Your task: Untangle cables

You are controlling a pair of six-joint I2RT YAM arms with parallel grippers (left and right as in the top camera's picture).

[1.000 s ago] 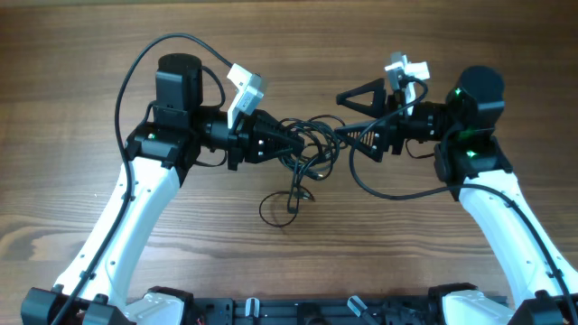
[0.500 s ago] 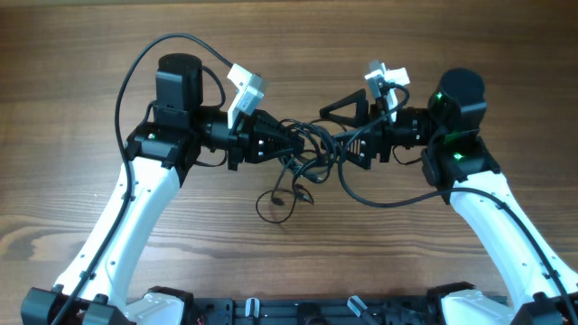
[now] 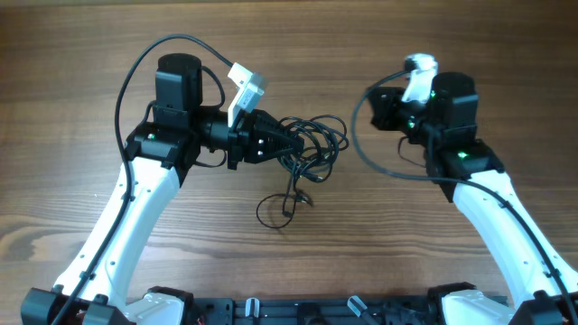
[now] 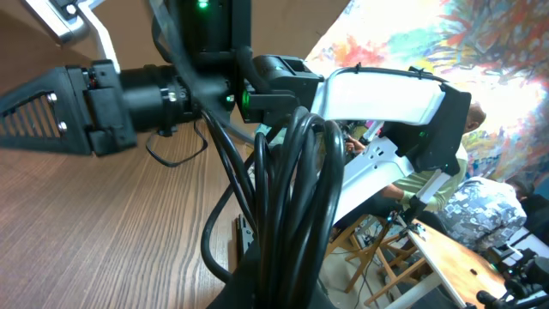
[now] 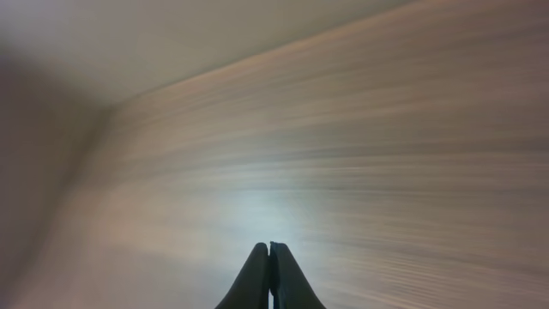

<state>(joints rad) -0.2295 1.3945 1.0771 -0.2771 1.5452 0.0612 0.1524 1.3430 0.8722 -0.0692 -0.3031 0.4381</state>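
Observation:
The cables (image 3: 313,142) are a tangle of thin black cords at the table's middle, with a loose loop (image 3: 275,206) trailing toward the front. My left gripper (image 3: 285,144) is shut on the tangle's left side. In the left wrist view the cords (image 4: 292,189) rise as a thick bundle straight out of the jaws. My right gripper (image 5: 270,250) is shut with nothing between its fingers, over blurred wood. From overhead the right wrist (image 3: 417,97) sits to the right of the tangle, apart from it.
The right arm's own thick black wire (image 3: 375,162) curves out to the left of its wrist, toward the tangle. The left arm's wire (image 3: 149,54) arcs over its base. Wooden tabletop (image 3: 289,36) lies all around.
The right gripper was open at the tangle's right side. It has pulled back to the right, turned and shut empty. The left gripper has kept its hold and place.

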